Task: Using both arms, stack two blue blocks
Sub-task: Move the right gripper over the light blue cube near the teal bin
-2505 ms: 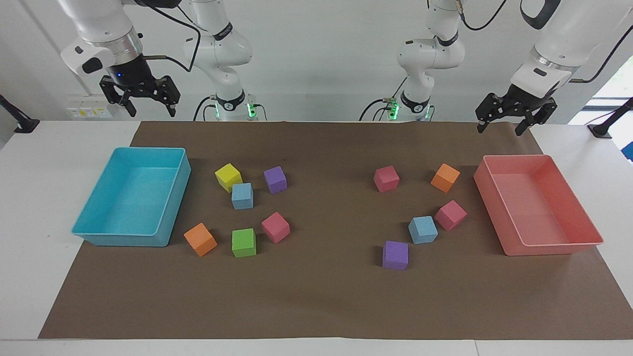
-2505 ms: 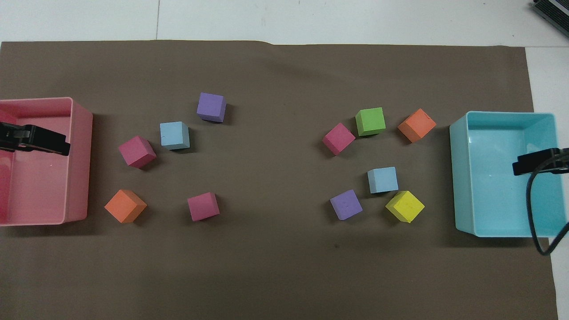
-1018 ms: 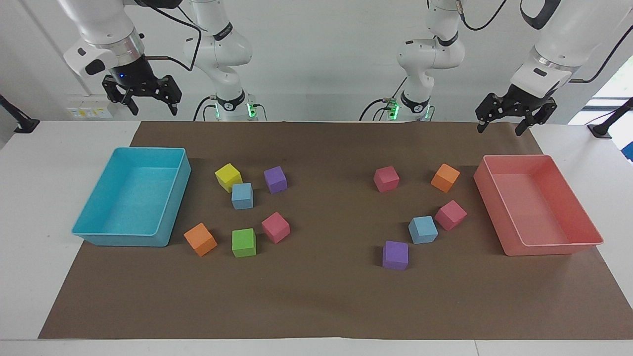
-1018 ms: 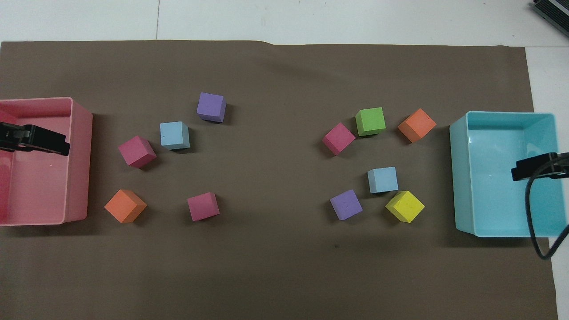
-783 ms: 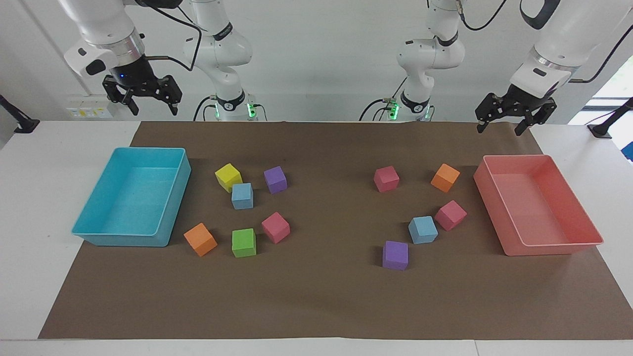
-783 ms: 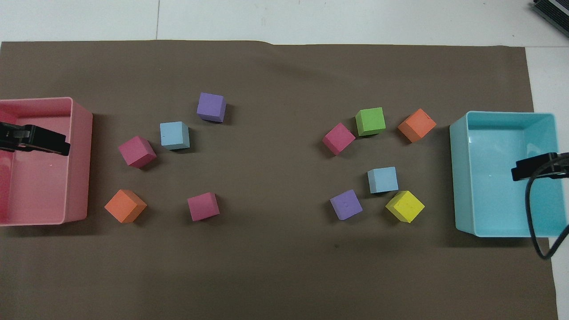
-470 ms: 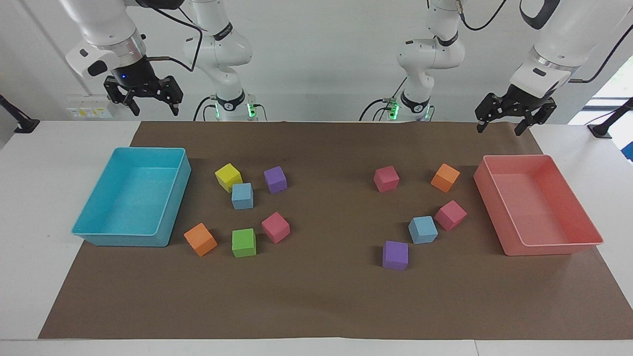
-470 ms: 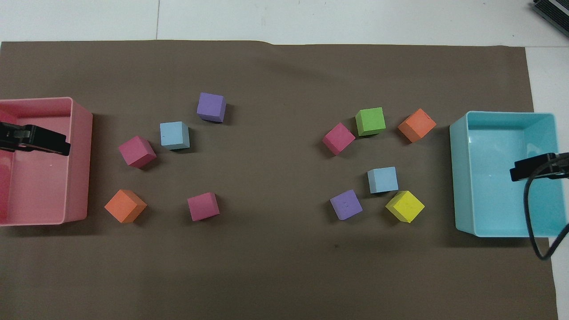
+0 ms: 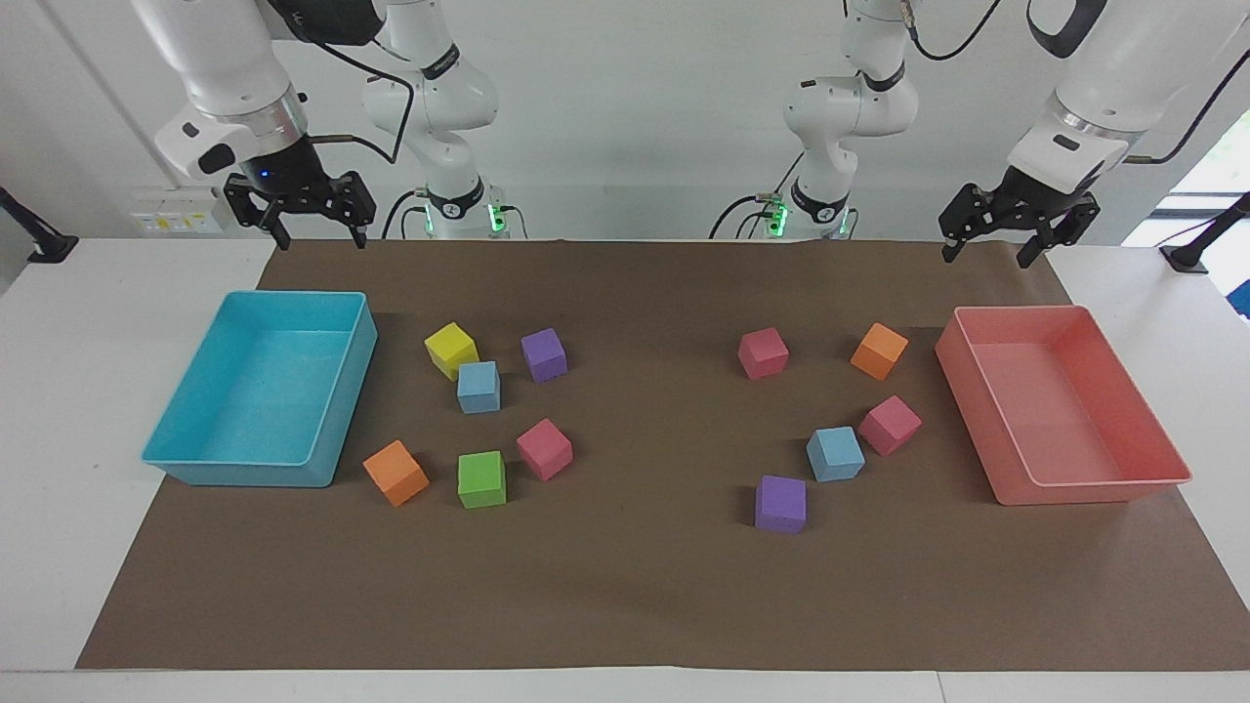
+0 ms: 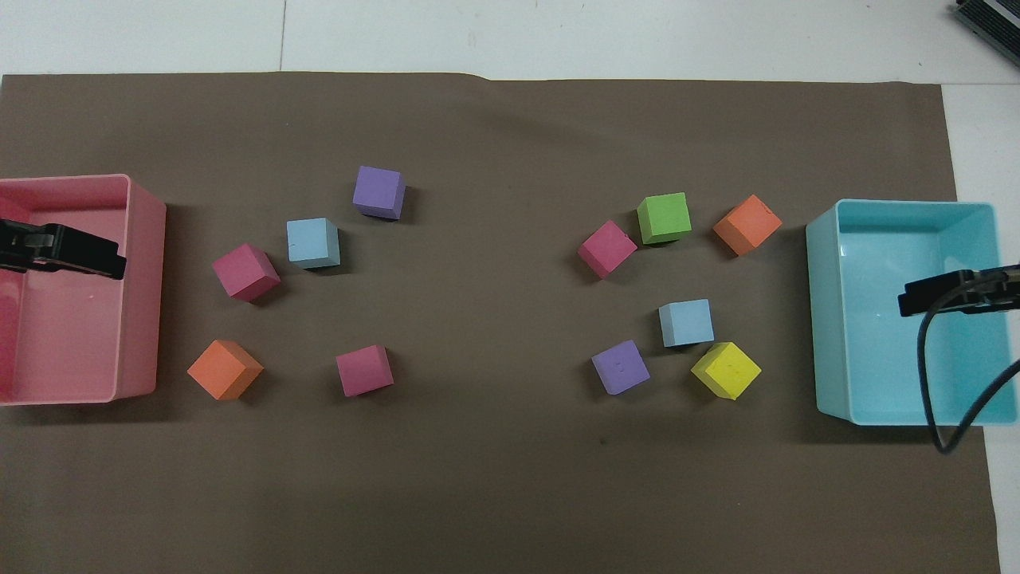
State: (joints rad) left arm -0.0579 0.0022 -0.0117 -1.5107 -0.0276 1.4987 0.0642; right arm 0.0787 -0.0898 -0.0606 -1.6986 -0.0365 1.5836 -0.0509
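Observation:
Two sky-blue blocks lie apart on the brown mat. One blue block point(image 9: 479, 387) point(image 10: 686, 322) sits toward the right arm's end, touching a yellow cube point(image 9: 450, 350). The other blue block point(image 9: 835, 454) point(image 10: 313, 242) sits toward the left arm's end, beside a pink cube point(image 9: 890, 425). My right gripper point(image 9: 317, 237) is open and empty, up in the air over the cyan tray. My left gripper point(image 9: 986, 256) is open and empty, raised over the pink tray, and waits.
A cyan tray point(image 9: 293, 294) stands at the right arm's end and a pink tray point(image 9: 1025, 310) at the left arm's end. Purple point(image 9: 544, 353), green point(image 9: 481, 478), orange point(image 9: 395, 473) and pink point(image 9: 544, 448) cubes surround the first blue block. A purple cube point(image 9: 780, 504) lies by the second.
My right gripper has moved lower and toward the middle of the table, staying open. The left arm and all the blocks have not moved.

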